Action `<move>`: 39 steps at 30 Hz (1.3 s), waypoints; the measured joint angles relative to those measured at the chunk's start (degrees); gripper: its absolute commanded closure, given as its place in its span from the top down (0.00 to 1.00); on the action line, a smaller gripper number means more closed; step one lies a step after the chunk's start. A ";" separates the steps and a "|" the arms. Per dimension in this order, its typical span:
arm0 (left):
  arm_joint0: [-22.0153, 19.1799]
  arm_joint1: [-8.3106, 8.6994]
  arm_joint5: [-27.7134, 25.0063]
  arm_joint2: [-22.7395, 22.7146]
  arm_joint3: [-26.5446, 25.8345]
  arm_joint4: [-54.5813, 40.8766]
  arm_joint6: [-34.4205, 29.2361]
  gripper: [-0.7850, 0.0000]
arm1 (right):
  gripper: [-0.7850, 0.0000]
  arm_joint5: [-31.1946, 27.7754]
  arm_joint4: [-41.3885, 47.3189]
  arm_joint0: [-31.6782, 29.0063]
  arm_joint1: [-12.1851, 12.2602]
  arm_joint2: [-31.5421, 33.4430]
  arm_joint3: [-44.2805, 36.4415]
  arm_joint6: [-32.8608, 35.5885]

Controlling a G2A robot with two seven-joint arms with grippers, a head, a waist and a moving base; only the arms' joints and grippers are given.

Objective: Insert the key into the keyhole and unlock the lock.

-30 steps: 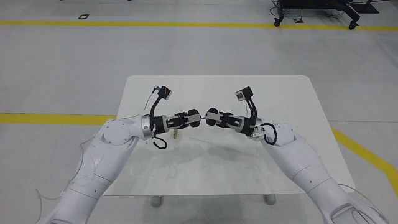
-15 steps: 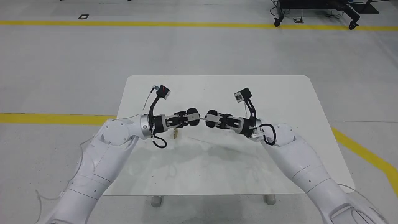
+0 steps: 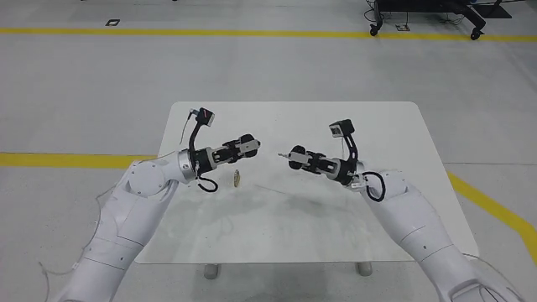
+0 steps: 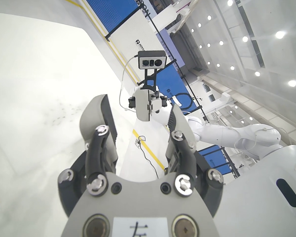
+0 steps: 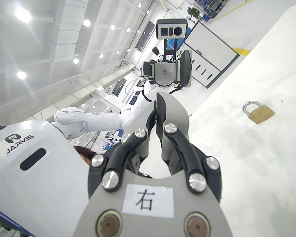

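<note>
1. Tool, left (image 3: 252,143), and right tool (image 3: 290,154): both mine, held above the white counter (image 3: 382,130), which is the largest item here. It is a rounded rectangular top standing on a pale floor with yellow lines.
2. Arms, white, two. Each comes in from its own side and angles toward the counter's middle. The tips point at each other with a gap between them, not touching.
3. Left tool: grey fingers (image 4: 106,114) with dark ribbed pads, spread wide apart, nothing between them. It faces the right tool, tip toward tip.
4. Right tool: fingers (image 5: 174,114) pressed together. A thin silver object is pinched between them.
5. Lock (image 5: 259,113): a small brass padlock with a silver shackle, standing upright on the counter. In the top view it sits left of the counter's centre, near my left tool and on the side nearer my body. It is apart from both tools. I cannot tell whether the shackle is latched.
</note>
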 measured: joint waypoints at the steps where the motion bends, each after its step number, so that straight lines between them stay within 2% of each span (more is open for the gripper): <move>1: 0.36 0.15 0.00 -0.50 -0.44 0.06 -0.26 1.00 | 0.00 -1.00 -0.38 -0.71 0.34 1.30 -0.02 -0.51; 4: 1.49 0.74 0.80 -2.17 -2.35 -0.06 -1.56 1.00 | 0.00 -3.43 -2.42 -3.00 1.57 6.03 -1.21 -2.48; 9: 4.97 2.07 5.67 -6.79 -7.52 7.53 1.20 1.00 | 0.00 -5.25 -2.00 -6.53 3.26 13.58 -4.53 -4.76; 18: 4.98 2.15 5.74 -6.81 -7.94 8.44 1.69 1.00 | 0.00 -5.22 -1.92 -6.52 3.24 13.56 -4.53 -4.73; 20: 5.44 2.64 7.11 -7.67 -10.62 13.33 5.43 1.00 | 0.00 -5.22 -1.92 -6.52 3.24 13.57 -4.53 -4.73; 22: 7.10 3.08 11.85 -7.89 -14.02 22.34 10.52 1.00 | 0.00 -5.22 -1.92 -6.52 3.24 13.57 -4.53 -4.73; 23: 8.55 3.27 16.69 -7.08 -16.72 30.78 12.94 1.00 | 0.00 -5.22 -1.92 -6.52 3.24 13.57 -4.53 -4.73; 25: 10.37 3.49 23.43 -5.01 -20.17 45.67 13.26 1.00 | 0.00 -5.22 -1.92 -6.52 3.24 13.57 -4.53 -4.73; 26: 11.00 3.58 26.89 -3.33 -21.58 55.05 10.99 1.00 | 0.00 -5.22 -1.92 -6.52 3.24 13.57 -4.53 -4.73; 29: 10.32 3.22 30.85 1.75 -22.19 71.07 2.21 1.00 | 0.00 -5.22 -1.92 -6.52 3.24 13.57 -4.53 -4.73; 30: 9.69 3.00 31.26 3.22 -21.68 74.00 0.21 1.00 | 0.00 -5.22 -1.92 -6.52 3.24 13.57 -4.53 -4.73; 32: 7.71 2.38 32.75 6.00 -19.66 78.40 -2.38 0.80 | 0.00 -5.22 -1.92 -6.52 3.24 13.57 -4.53 -4.73; 33: 6.77 2.09 33.49 6.92 -18.55 79.30 -2.76 0.76 | 0.00 -5.22 -1.92 -6.52 3.24 13.57 -4.53 -4.73; 35: 4.74 1.41 34.39 8.74 -16.11 79.49 -3.04 0.62 | 0.00 -5.22 -1.92 -6.52 3.24 13.57 -4.53 -4.73; 39: 2.60 0.49 33.13 10.98 -13.92 77.89 -2.73 0.62 | 0.00 -5.22 -1.92 -6.52 3.24 13.57 -4.53 -4.73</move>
